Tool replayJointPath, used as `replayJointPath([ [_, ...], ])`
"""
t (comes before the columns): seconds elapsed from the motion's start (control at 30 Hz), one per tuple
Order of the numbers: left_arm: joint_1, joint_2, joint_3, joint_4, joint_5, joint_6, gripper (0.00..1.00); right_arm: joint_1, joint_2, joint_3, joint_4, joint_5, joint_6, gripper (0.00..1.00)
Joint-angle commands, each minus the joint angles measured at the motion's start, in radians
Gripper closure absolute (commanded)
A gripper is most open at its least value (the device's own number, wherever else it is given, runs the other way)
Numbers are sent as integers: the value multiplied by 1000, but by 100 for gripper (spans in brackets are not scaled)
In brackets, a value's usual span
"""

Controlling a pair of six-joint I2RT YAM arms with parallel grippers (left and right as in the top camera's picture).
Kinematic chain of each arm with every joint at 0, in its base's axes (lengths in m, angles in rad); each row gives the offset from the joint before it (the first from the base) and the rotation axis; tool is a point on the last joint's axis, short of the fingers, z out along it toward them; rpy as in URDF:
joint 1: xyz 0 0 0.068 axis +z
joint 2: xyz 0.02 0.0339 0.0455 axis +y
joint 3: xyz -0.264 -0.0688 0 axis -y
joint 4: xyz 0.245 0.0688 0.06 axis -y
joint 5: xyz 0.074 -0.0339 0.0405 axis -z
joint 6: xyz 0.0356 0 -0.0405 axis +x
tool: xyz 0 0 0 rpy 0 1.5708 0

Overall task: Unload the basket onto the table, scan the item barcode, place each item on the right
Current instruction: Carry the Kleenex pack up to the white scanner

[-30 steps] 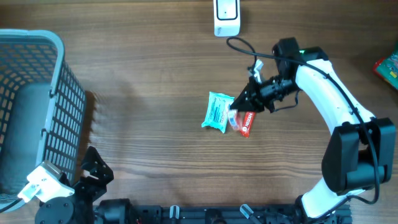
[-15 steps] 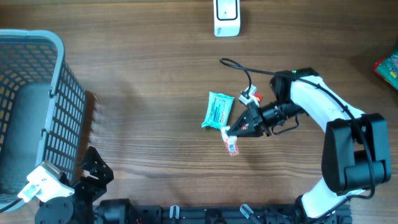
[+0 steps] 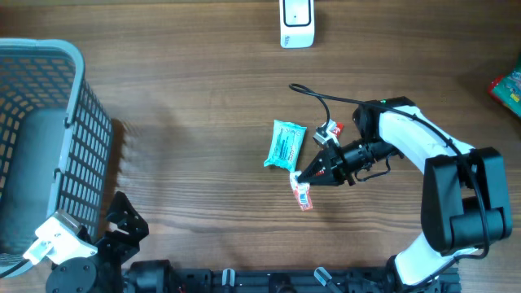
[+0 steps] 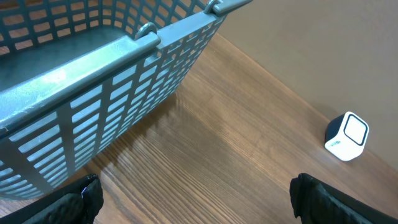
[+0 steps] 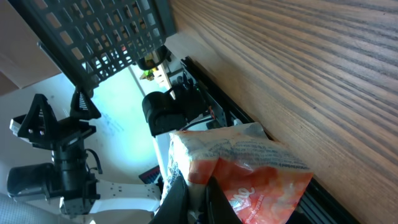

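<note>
Snack packet (image 3: 303, 195), at five o'clock of the teal pouch (image 3: 285, 145), clamped by one edge in the right gripper (image 3: 301, 176) (left gripper (image 4: 196, 188), at seven o'clock, jaws apart, idle), presumably so its printed faces are free to turn toward the scanner (image 3: 296, 23) at twelve o'clock

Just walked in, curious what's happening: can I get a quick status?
Right gripper shut on red-and-white packet. Left gripper open, parked by basket. White scanner at the far side; teal packet lies close to the held one.
</note>
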Motion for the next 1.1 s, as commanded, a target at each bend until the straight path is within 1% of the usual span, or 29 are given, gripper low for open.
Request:
replayJointPath([
  [0.0,6,-6,0,-1,-6,8,0,4,-18,-3,3,-27,11,96],
  [0.93,6,-6,0,-1,-6,8,0,4,-19,-3,23,-35,69,96],
  [1.07,6,-6,0,-1,-6,8,0,4,-18,-3,66,-34,84,96],
])
